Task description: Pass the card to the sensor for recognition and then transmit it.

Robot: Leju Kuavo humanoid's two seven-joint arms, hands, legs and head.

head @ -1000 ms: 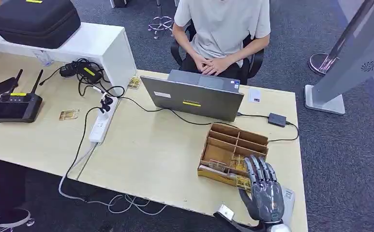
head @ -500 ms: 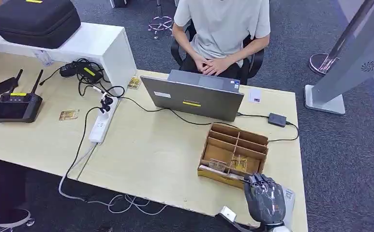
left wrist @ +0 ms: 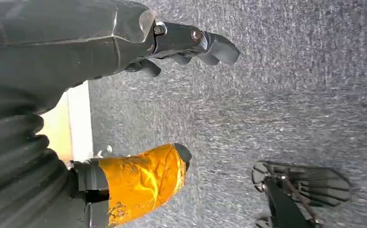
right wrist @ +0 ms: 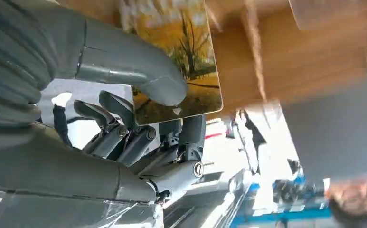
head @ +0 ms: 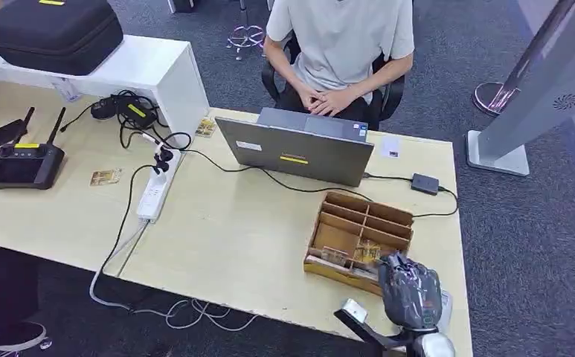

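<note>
My right hand (head: 410, 291) hovers curled over the near right corner of the wooden divided box (head: 366, 201) on the table. In the right wrist view its thumb (right wrist: 124, 64) presses a card (right wrist: 183, 66) printed with yellow trees against the fingers (right wrist: 138, 135), so the card is pinched. More cards (head: 366, 253) stand in the box's near compartments. A pale flat device (head: 443, 306) lies at the table's near right edge, partly under the hand. My left hand (left wrist: 53, 52) hangs over grey carpet, its orange-taped thumb (left wrist: 141, 180) apart from the fingers, holding nothing.
A person (head: 340, 44) sits across the table behind an open laptop (head: 295, 152). A black adapter (head: 425, 184) and its cable lie right of the laptop. A power strip (head: 154, 195), a remote controller (head: 16, 163) and a black case (head: 50, 30) are on the left. A grey kiosk stand (head: 544, 82) rises at the right.
The right hand, spread over the box a second ago, has curled its fingers in and now holds a card slightly clear of the box.
</note>
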